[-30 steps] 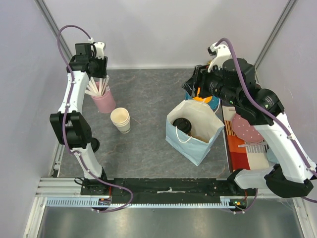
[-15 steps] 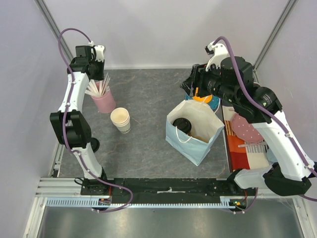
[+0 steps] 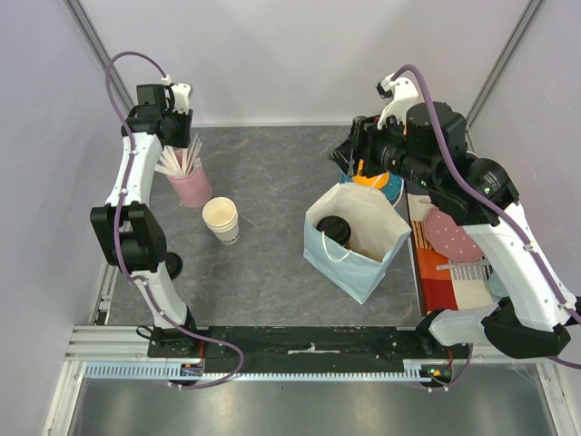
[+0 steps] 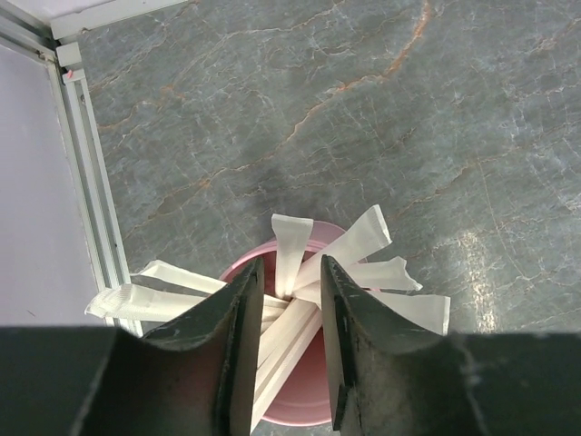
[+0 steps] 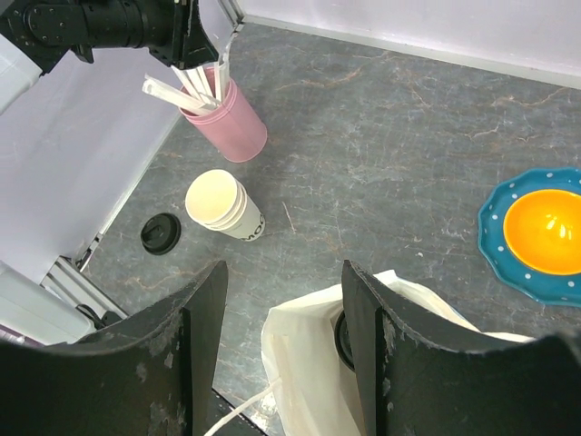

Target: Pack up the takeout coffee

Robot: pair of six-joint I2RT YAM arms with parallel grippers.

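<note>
The takeout coffee (image 3: pixel 334 227), a cup with a black lid, stands inside the open white paper bag (image 3: pixel 356 238). In the right wrist view only an edge of its lid (image 5: pixel 342 338) shows past my right finger. My right gripper (image 5: pixel 283 272) hangs open above the bag's (image 5: pixel 309 363) left rim, holding nothing. My left gripper (image 4: pixel 290 263) is over the pink cup (image 4: pixel 309 381) of white sticks (image 4: pixel 292 245). Its jaws stand a little apart, with sticks between them and none visibly pinched. From above, the left gripper (image 3: pixel 178 141) is at the back left.
A stack of lidless paper cups (image 3: pixel 221 220) lies beside the pink cup (image 3: pixel 189 186). A loose black lid (image 5: pixel 161 232) rests near the left arm. A blue plate with an orange bowl (image 5: pixel 537 232) sits behind the bag. A tray of flat items (image 3: pixel 449 254) lines the right side.
The left gripper has drawn back slightly over the pink cup and its jaws have narrowed round the sticks. The right arm has shifted a little to the left.
</note>
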